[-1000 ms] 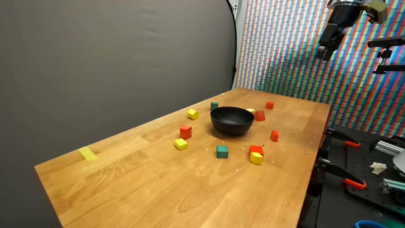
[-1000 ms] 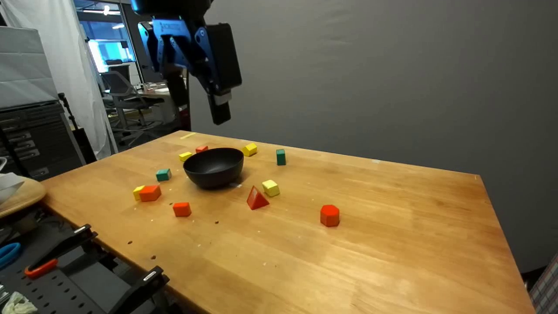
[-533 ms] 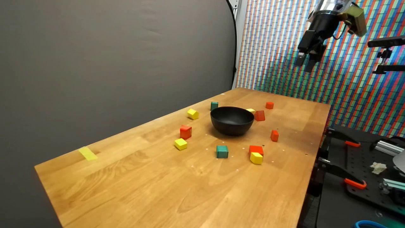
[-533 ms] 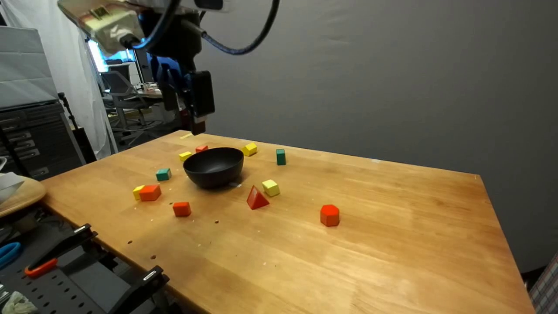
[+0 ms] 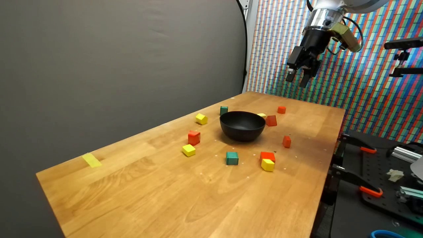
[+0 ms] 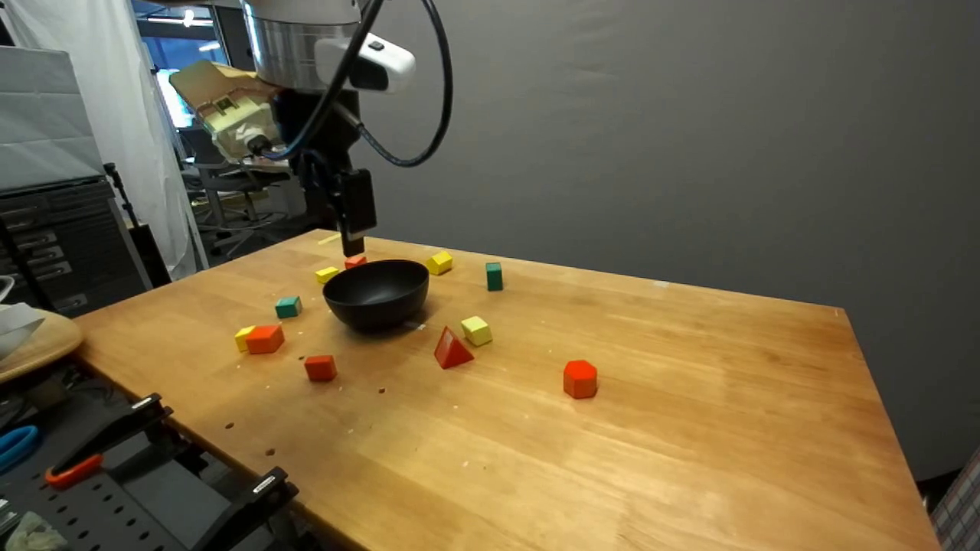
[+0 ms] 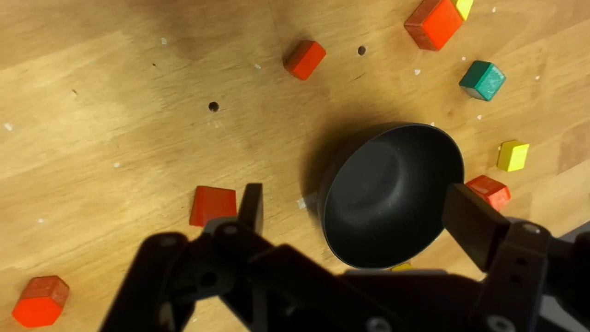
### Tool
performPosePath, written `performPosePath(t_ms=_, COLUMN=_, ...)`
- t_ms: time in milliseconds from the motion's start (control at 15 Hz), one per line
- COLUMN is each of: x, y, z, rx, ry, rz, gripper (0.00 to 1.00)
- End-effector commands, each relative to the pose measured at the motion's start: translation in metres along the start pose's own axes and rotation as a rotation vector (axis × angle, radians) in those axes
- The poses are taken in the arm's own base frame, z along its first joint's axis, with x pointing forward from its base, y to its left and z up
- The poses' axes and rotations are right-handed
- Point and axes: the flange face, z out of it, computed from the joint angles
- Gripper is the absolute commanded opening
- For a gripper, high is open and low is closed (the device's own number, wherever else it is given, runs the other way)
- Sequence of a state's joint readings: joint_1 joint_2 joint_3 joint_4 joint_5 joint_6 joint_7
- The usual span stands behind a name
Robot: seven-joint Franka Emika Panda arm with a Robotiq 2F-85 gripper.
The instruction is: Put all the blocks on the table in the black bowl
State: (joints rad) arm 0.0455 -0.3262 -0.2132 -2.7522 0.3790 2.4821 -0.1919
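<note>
Nearest, in the wrist view, the gripper (image 7: 354, 190) is released, fingers spread, and a red block (image 6: 452, 350) looks four-sided; in an exterior view, triangular. Beyond, blocks (image 6: 288, 307) surround the smooth black bowl (image 6: 375, 315) on the wood-grain table (image 6: 689, 459); only both exterior views show a green block (image 6: 494, 276) near the edge by the backdrop (image 6: 651, 153).

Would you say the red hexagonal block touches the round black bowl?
No: an exterior view shows wooden tabletop between the hexagonal block and the bowl.
</note>
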Motion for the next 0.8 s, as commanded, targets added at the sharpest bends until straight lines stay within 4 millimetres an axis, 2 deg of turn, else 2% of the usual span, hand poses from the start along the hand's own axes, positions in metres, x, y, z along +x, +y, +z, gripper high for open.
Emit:
performPosePath(t_ms=0, x=0.001, y=-0.001, z=0.002, rx=-0.021, ry=0.003, rz=-0.018, gripper=1.0)
performPosePath(t_ms=200, x=-0.001, y=-0.003, z=0.032, rx=-0.046, ry=-0.029, rz=-0.025, gripper=1.0)
performPosePath(t_ms=533, x=-0.019, y=-0.015, z=0.107, rx=-0.082, ry=-0.117, rz=-0.017, gripper=1.0)
performPosePath(t_ms=733, x=-0.021, y=-0.017, z=0.145, rx=-0.127, ry=-0.127, rz=-0.017, gripper=1.0)
